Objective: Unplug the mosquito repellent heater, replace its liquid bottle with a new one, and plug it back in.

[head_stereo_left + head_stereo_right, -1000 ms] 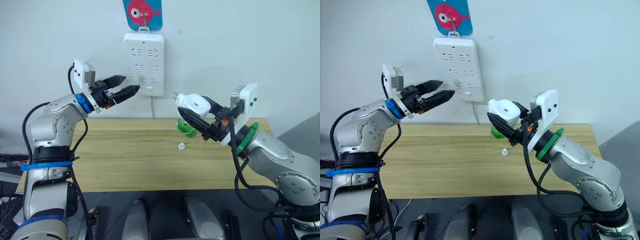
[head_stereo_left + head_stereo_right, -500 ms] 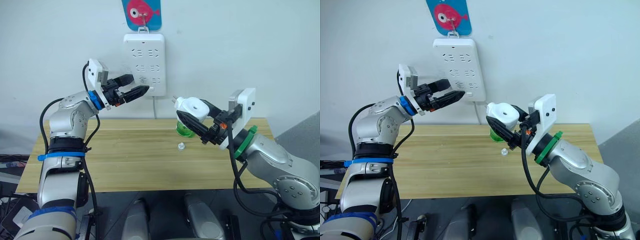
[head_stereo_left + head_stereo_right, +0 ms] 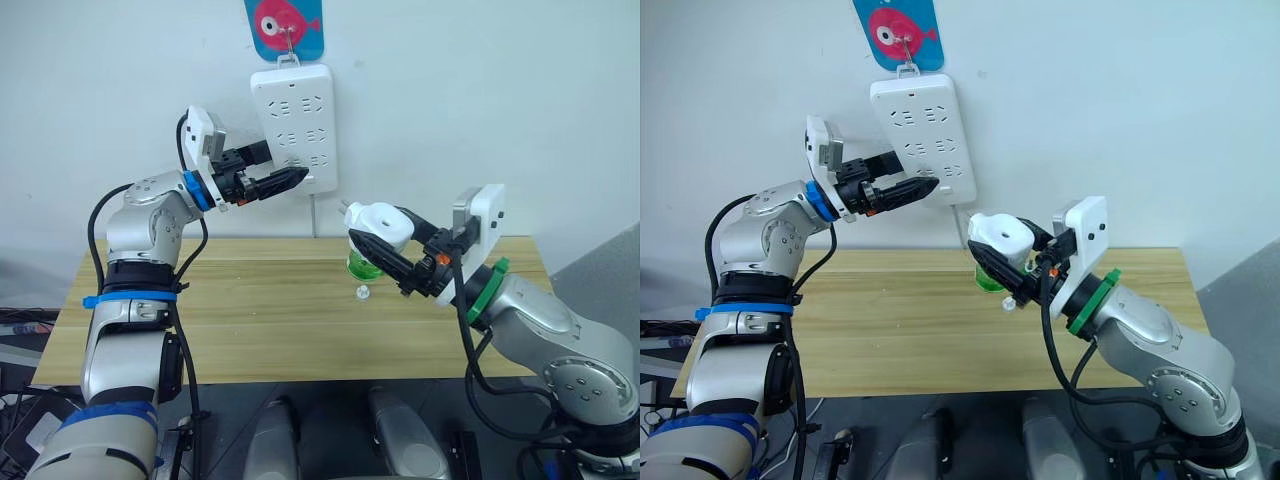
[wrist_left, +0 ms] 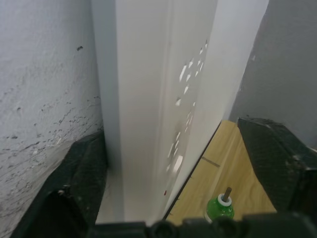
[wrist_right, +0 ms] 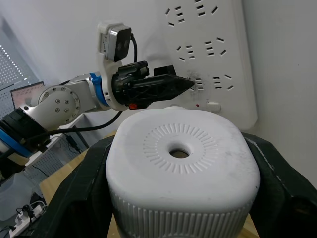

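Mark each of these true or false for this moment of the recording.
1. The right pincer grips the mosquito repellent heater. True.
2. The heater is plugged into the power strip. False: it is held in the air, over the table.
3. The left pincer is at the power strip. True.
4. A small white cap lies on the table. True.
5. The power strip lies flat on the table. False: it hangs on the wall.

Bright, even indoor light; soft shadows, sharp focus.
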